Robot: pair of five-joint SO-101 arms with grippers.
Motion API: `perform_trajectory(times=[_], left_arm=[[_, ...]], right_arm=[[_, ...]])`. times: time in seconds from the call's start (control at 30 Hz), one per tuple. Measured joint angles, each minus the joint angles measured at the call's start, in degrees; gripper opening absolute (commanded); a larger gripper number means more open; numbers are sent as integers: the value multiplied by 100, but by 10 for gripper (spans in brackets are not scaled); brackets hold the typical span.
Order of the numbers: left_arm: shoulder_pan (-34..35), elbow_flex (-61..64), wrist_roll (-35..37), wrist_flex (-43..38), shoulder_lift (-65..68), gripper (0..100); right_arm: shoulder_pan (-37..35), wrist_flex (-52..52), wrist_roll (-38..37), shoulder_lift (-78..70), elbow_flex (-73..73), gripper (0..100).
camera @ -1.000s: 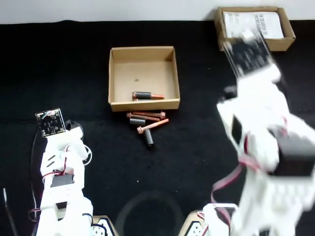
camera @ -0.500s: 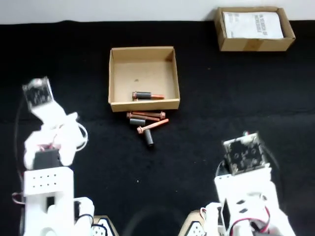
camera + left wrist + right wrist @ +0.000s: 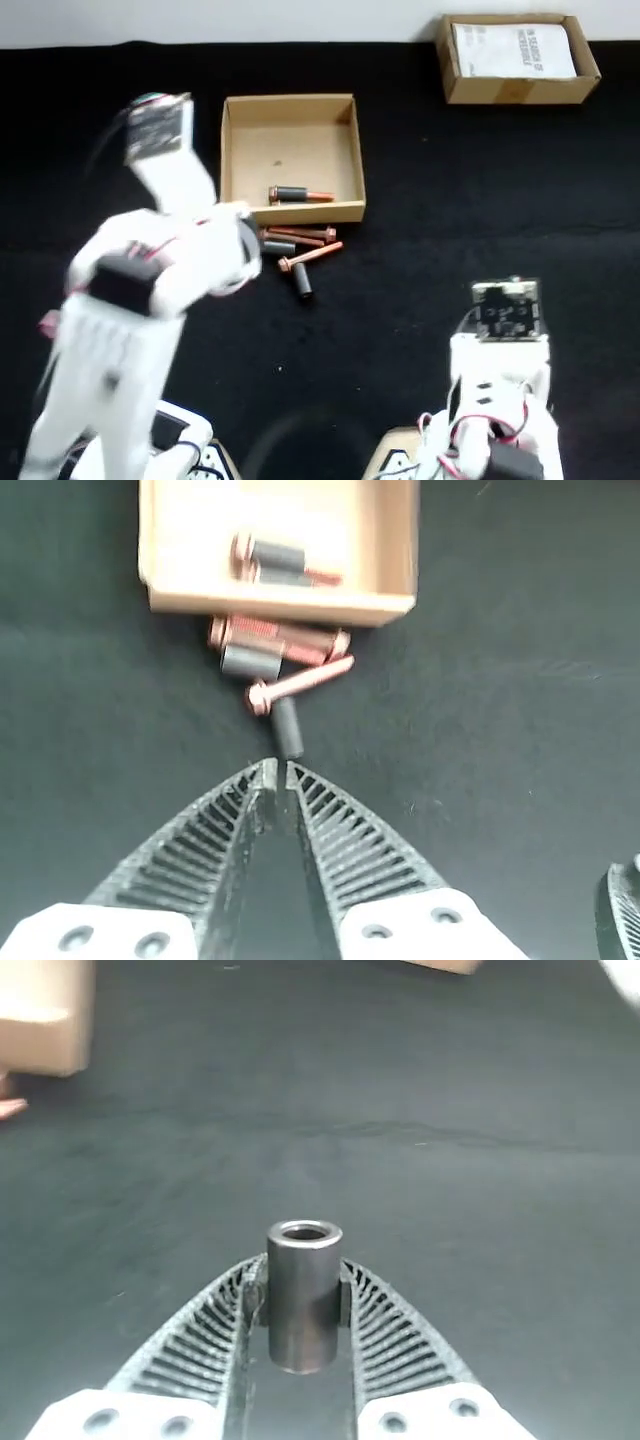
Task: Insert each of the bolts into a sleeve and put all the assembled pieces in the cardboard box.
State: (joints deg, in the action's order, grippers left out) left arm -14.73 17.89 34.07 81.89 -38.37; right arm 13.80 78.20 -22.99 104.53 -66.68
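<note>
**High view.** The cardboard box [image 3: 290, 140] sits open on the black surface [image 3: 420, 200]. One assembled piece [image 3: 297, 194] lies inside against the wall at the box's 6 o'clock. Its long axis runs 9 to 3 o'clock and its copper shank points to 3. Just outside that wall lie the paired bolts [image 3: 300, 235], also on a 9-to-3 axis, with a short sleeve [image 3: 279, 247] touching them. A slanted bolt [image 3: 310, 255] lies next, head toward 8 o'clock and tip toward 2. A loose sleeve [image 3: 302, 281] lies below it with its axis close to 12 to 6. The left arm [image 3: 150, 270] stands at 8 o'clock of the box, its front end near the cluster. The right arm [image 3: 505, 320] stands well apart at 4 o'clock. A second box [image 3: 515, 90] holding a printed sheet sits at 2 o'clock.

**Left wrist view.** The left gripper [image 3: 275, 770] has its fingers pressed together with nothing between them. The loose sleeve lies just beyond the tips, its axis in line with them. The slanted bolt, the paired bolts, the short sleeve and the box lie farther on.

**Right wrist view.** The right gripper [image 3: 300, 1268] has its fingers clamped on a held sleeve [image 3: 304, 1305]. This sleeve stands upright, axis along the fingers, open bore at the far end, above the bare surface.
</note>
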Motion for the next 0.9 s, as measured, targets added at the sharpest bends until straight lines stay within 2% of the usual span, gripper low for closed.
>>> perform_trajectory(times=[0.27,0.47,0.73,0.9], left_arm=[[-325,-1125,598,0,2101,48],[-598,-1960,844,0,3719,48],[-448,-3068,1512,0,5908,46],[-246,-3235,1574,0,6857,46]], right_arm=[[1398,-1530,0,-26,-1336,7],[2189,-2057,0,-26,-1996,7],[2620,-2312,0,-26,-2136,7],[2629,-2312,0,-26,-2136,7]])
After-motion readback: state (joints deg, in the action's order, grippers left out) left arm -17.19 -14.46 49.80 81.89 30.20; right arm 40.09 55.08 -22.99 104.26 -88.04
